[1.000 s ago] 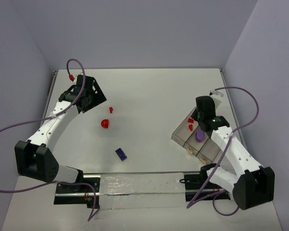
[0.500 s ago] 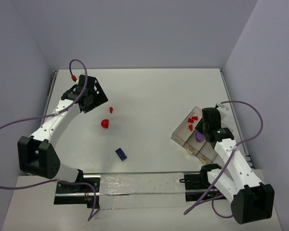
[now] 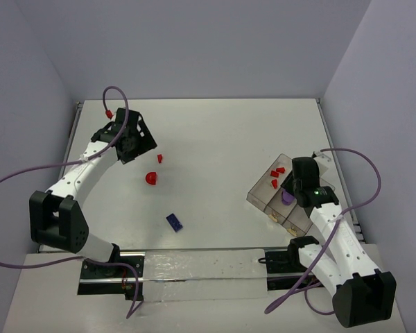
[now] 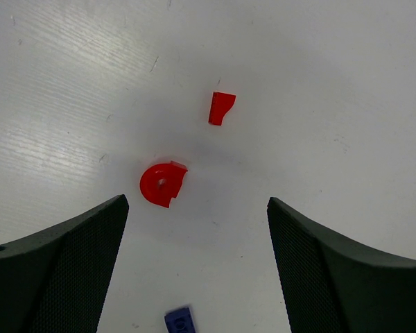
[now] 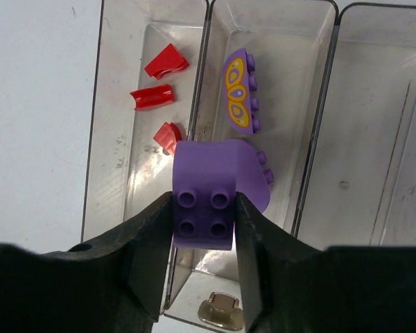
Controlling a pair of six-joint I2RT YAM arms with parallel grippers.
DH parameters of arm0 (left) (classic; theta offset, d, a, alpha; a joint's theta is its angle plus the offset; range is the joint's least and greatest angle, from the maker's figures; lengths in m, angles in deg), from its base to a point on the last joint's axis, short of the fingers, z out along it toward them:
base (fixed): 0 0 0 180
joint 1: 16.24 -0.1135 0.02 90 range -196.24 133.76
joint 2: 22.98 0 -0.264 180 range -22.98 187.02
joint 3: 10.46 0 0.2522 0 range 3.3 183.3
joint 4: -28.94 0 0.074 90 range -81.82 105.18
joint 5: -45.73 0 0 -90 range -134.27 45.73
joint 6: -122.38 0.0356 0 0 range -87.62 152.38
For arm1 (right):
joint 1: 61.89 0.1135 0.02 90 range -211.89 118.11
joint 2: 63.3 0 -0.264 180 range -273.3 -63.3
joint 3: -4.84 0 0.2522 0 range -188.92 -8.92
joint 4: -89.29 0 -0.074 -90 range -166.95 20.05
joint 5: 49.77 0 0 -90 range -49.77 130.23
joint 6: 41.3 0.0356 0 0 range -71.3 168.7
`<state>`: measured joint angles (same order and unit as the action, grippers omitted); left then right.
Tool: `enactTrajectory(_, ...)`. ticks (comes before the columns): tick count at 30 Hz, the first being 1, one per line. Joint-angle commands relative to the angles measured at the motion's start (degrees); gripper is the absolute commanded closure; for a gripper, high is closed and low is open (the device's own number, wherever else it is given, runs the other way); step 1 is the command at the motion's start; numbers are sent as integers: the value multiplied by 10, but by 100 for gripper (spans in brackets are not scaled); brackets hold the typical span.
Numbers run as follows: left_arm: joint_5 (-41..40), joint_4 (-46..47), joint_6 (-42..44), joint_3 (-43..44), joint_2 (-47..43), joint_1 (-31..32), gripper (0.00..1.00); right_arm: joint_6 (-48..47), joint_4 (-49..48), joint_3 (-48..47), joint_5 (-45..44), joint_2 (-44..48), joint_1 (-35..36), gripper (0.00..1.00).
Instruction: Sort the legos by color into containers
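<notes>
left gripper (image 4: 195, 208) jaws apart | right gripper (image 5: 203, 225) clamped on purple brick (image 5: 218, 170) over tray (image 5: 206, 69)

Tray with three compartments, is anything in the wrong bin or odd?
Nothing stands out. In the clear smoky plastic tray, the three small red pieces share one end compartment, and the patterned purple brick lies in the middle one, where the right fingers hold another light purple brick over it.

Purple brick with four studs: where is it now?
Right wrist view: the purple brick sits between the fingers of the right hand, over the tray's middle compartment, near the patterned purple piece, with red pieces in the next compartment.
</notes>
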<state>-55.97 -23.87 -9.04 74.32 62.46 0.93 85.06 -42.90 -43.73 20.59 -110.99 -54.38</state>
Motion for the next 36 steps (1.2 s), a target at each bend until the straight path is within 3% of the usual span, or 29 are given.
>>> enactTrajectory(1, 10, 20, 8, 24, 13, -1, 10, 15, 18, -15, -3, 6, 2, 39)
enactTrajectory(4, 17, 22, 9, 25, 27, -2, 10, 18, 19, -15, -11, 3, 3, 32)
enactTrajectory(15, 29, 21, 17, 14, 52, -1, 11, -53, -32, -76, 38, 27, 38, 29)
enactTrajectory(18, 11, 20, 6, -22, 30, -3, 11, -47, -29, -132, -20, -30, 136, 29)
enactTrajectory(20, 4, 14, -3, -38, 15, -6, 11, -43, -35, -182, -57, -96, 238, 28)
enactTrajectory(26, 9, -17, -24, -45, -22, -53, 11, -60, -76, -319, -75, -314, 400, 27)
enactTrajectory(32, 35, -20, -33, -53, -51, -130, 13, -64, -111, -445, -6, -466, 422, 30)
enactTrajectory(36, 82, 8, 10, -63, -58, -146, 15, -57, -146, -451, 23, -476, 422, 32)
